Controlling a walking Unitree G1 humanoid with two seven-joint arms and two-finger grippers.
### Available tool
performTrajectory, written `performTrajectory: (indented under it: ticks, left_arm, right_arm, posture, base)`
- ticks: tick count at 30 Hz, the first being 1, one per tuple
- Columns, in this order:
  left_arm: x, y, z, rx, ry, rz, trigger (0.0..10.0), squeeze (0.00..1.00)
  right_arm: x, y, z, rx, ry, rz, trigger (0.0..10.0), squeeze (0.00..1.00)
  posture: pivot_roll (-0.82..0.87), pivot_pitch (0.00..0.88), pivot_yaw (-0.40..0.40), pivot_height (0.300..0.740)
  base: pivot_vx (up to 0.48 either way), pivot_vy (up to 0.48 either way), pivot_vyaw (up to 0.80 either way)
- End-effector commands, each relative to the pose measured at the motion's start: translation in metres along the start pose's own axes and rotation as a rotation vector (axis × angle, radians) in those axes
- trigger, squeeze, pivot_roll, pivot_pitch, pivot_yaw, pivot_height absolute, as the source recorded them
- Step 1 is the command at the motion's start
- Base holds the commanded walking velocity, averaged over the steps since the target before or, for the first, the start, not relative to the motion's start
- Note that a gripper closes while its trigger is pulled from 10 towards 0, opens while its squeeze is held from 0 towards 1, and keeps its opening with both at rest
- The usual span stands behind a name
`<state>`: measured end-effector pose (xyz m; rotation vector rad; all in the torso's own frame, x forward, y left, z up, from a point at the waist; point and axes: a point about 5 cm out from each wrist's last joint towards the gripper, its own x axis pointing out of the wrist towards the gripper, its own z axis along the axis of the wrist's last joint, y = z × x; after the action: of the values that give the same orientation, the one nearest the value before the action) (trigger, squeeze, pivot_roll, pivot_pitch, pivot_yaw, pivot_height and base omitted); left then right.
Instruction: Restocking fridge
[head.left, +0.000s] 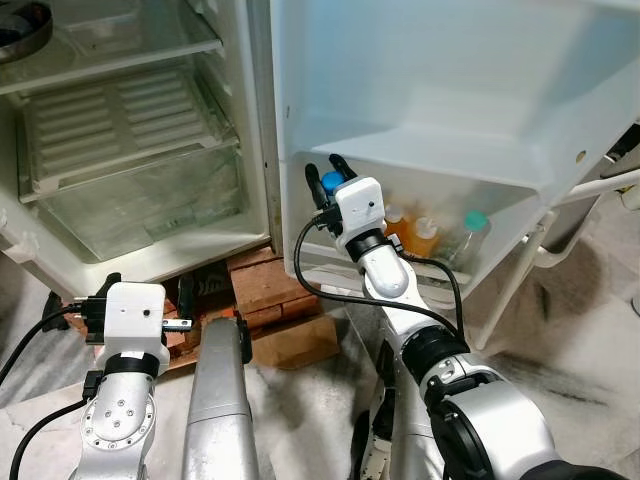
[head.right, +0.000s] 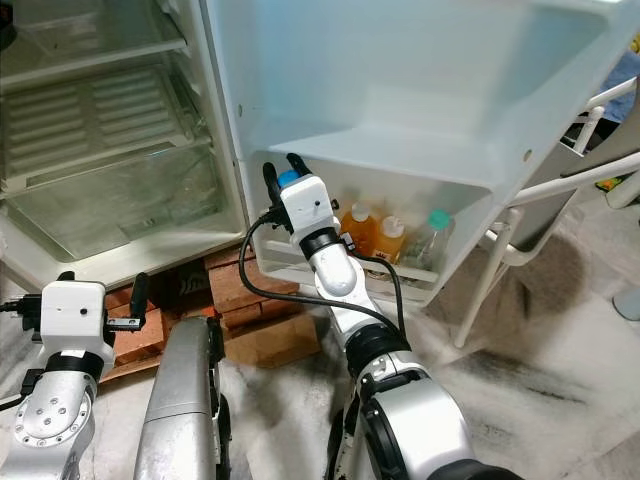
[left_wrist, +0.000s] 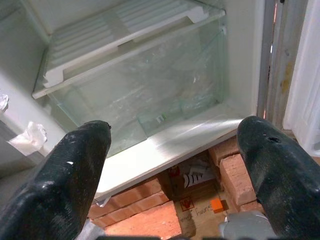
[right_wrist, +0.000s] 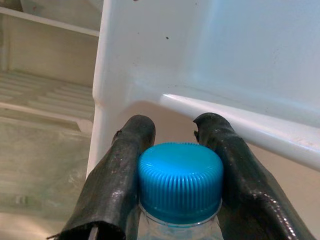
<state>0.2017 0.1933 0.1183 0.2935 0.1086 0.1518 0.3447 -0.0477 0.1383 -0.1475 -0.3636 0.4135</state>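
Two grippers are mine to mind, and I take them from the left. My left gripper (head.left: 140, 322) hangs low and near, in front of the open fridge (head.left: 130, 130), its two black fingers (left_wrist: 75, 165) spread wide with nothing between them. Past them I see the clear crisper drawer (left_wrist: 150, 95) under the ribbed shelf (head.left: 120, 115), both bare, and the red bricks (head.left: 265, 285) the cabinet stands on. I judge that arm is simply waiting out of the way while the other works.

Further right, my right gripper (head.left: 328, 178) is raised to the inside of the open fridge door (head.left: 450, 90). Its fingers are closed narrow on the neck of a clear bottle (right_wrist: 177, 227), just under the ribbed blue cap (right_wrist: 180, 181), and I hold it upright so it can go down standing. The cap sits at the near left end of the lower door bin (head.left: 500, 215), just below the ledge above it; how far the base has sunk into the bin I cannot quite tell, since my own wrist hides it.

To the right in that same bin stand two orange-filled bottles (head.right: 372, 232) and a clear bottle with a teal cap (head.left: 470, 232). The free gap is on the left, which I take to be why I am bringing this one in there.
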Motion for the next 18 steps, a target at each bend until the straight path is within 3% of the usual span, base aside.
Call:
performTrajectory:
  ticks: [1, 9, 14, 18]
  left_arm:
    - [-0.001, 0.0, 0.0, 0.014, -0.005, -0.006, 10.0, 0.0]
    - [-0.001, -0.001, -0.001, 0.009, -0.008, -0.003, 10.0, 0.0]
    - [0.0, -0.003, -0.001, 0.013, -0.008, -0.008, 10.0, 0.0]
    - [0.001, -0.004, 0.0, 0.015, -0.013, -0.011, 10.0, 0.0]
  right_arm:
    - [-0.028, -0.003, -0.042, 0.107, 0.241, -0.057, 10.0, 0.0]
    - [-0.025, -0.002, -0.039, 0.184, 0.233, 0.049, 10.0, 0.0]
    - [-0.02, -0.006, -0.028, 0.221, 0.146, 0.05, 10.0, 0.0]
    - [-0.009, 0.001, -0.017, 0.309, 0.1, 0.051, 10.0, 0.0]
  posture:
    - [0.24, 0.194, -0.045, 0.507]
    - [0.24, 0.186, -0.052, 0.507]
    - [0.23, 0.187, -0.052, 0.507]
    - [0.23, 0.188, -0.045, 0.507]
  base:
    - [0.0, 0.0, 0.0]
    - [0.0, 0.0, 0.0]
    - [0.0, 0.0, 0.0]
    - [0.0, 0.0, 0.0]
